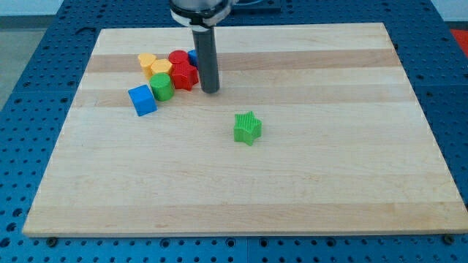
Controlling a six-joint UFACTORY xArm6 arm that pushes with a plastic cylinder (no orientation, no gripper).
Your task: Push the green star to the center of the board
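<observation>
Green star-shaped block (248, 128) alone nr middle of pale wooden board (329, 183), a bit to near side of ctr, flat on the wood, touching nothing.

My tip (210, 91) down on board, up and to view's left of green star, well apart from it. No fingers on this rig, just straight dark rod, so nothing to open or close.

Cluster of blocks at view's upper left, packed close:
- red block (183, 75), shape unclear, just left of tip, nearly touching rod
- second red block (178, 58) behind it
- blue block (192, 55), mostly hidden behind rod, only an edge visible
- yellow heart-like block (148, 61) and yellow block (161, 68) w/ angular top, side by side
- green cylinder (161, 87) in front of yellows, against red
- blue cube (142, 100) at cluster's lower left, just beside green cylinder

Blue perforated table (44, 44) around board.
</observation>
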